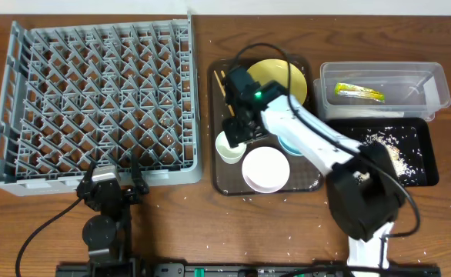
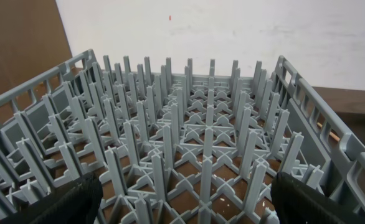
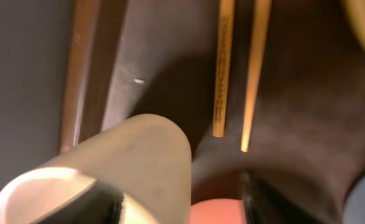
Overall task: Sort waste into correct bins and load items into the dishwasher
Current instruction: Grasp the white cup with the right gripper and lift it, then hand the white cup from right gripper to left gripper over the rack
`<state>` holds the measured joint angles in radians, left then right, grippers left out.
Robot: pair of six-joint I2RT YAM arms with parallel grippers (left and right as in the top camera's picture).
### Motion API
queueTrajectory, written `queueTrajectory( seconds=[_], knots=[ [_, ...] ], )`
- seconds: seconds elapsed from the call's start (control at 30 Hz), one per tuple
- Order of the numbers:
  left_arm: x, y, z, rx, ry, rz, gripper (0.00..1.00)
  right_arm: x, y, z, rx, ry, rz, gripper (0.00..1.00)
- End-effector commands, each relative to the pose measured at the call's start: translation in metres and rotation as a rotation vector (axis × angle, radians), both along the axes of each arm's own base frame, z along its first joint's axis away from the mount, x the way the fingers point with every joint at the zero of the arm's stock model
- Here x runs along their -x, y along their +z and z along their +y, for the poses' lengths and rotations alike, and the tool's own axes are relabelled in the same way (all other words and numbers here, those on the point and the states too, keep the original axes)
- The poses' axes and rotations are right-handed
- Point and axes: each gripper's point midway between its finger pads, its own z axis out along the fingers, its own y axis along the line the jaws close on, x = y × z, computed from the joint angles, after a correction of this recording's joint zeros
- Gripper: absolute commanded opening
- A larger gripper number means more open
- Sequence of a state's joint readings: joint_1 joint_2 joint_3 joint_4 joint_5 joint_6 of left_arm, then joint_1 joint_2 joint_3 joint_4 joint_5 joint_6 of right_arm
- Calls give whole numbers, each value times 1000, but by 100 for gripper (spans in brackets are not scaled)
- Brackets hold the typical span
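My right gripper (image 1: 237, 131) is open over the brown serving tray (image 1: 219, 181), straddling the wall of the small white cup (image 1: 227, 148). In the right wrist view one finger sits inside the cup (image 3: 139, 155) and the other outside, with the gripper (image 3: 182, 205) not closed. The chopsticks (image 3: 223, 74) lie just beyond. The yellow plate (image 1: 281, 77), white bowl (image 1: 265, 169) and partly hidden light blue bowl (image 1: 291, 146) are on the same tray. The wrapper (image 1: 358, 92) lies in the clear tub (image 1: 433, 77). Crumbs (image 1: 383, 142) lie in the black tray (image 1: 422, 158). My left gripper (image 1: 114, 181) is open at the front edge of the grey dish rack (image 1: 95, 92).
The rack (image 2: 201, 124) fills the left wrist view, with my left gripper (image 2: 182, 199) open in front of its pegs. A few crumbs are scattered on the wooden table near the front edge. The right arm reaches across the tray from the front right.
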<state>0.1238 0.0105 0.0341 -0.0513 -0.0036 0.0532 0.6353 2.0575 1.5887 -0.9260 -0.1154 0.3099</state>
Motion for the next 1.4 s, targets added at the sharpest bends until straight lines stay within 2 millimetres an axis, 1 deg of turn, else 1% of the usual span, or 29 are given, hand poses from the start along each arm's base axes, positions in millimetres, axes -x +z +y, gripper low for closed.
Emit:
queueTrajectory(
  seconds=[0.0,0.07,0.1,0.17,0.2,0.23,0.3,0.37,0.5,0.6,0.67,0.73,0.8,0.9,0.97,1.07,1.17,1.2,1.3,1.37],
  knots=[
    [1,-18,3,-2,16,45,88,0,-7,3,14,1,4,27],
    [1,-18,3,-2,16,45,88,-2,-5,4,7,-8,-3,7],
    [1,-18,3,-2,16,45,88,-4,-3,5,2,-8,-10,1],
    [1,-18,3,-2,16,45,88,-8,5,7,-9,-12,-24,1],
    [1,-18,3,-2,15,45,88,-13,15,7,-19,-18,-36,1],
    [1,-18,3,-2,16,45,88,-14,21,6,-22,-22,-41,1],
    [0,-18,3,-2,15,44,88,-20,40,1,-32,-38,-54,1],
    [0,-18,3,-2,15,44,88,-24,55,-5,-46,-46,-61,1],
    [1,-18,3,-2,16,45,88,-33,90,-17,-151,-49,-70,1],
    [0,-18,2,5,8,43,88,-45,113,-35,-256,-80,-77,1],
    [-1,-14,-2,36,-12,19,88,-53,121,-45,-319,-87,-79,1],
    [-3,-7,-11,48,-65,-8,88,-58,128,-49,-383,-66,-79,1],
    [-3,4,-21,98,-116,-36,88,-62,133,-54,-436,-59,-76,1],
    [-2,23,-25,214,-125,-61,88,-67,135,-60,-456,-70,-81,1],
    [-2,38,-25,258,-121,-46,88,-68,136,-61,-458,-70,-86,1],
    [-8,52,-33,282,-159,16,88,-68,137,-59,-469,-60,-91,1],
    [-20,64,-42,309,-212,94,88,-68,139,-57,-483,-55,-90,1],
    [-31,71,-48,327,-249,137,88,-69,140,-55,-492,-51,-93,1],
    [-52,81,-62,391,-333,205,88,-70,140,-55,-494,-50,-97,1],
    [-67,88,-76,467,-410,256,88,-71,141,-56,-495,-51,-100,1]
  ],
)
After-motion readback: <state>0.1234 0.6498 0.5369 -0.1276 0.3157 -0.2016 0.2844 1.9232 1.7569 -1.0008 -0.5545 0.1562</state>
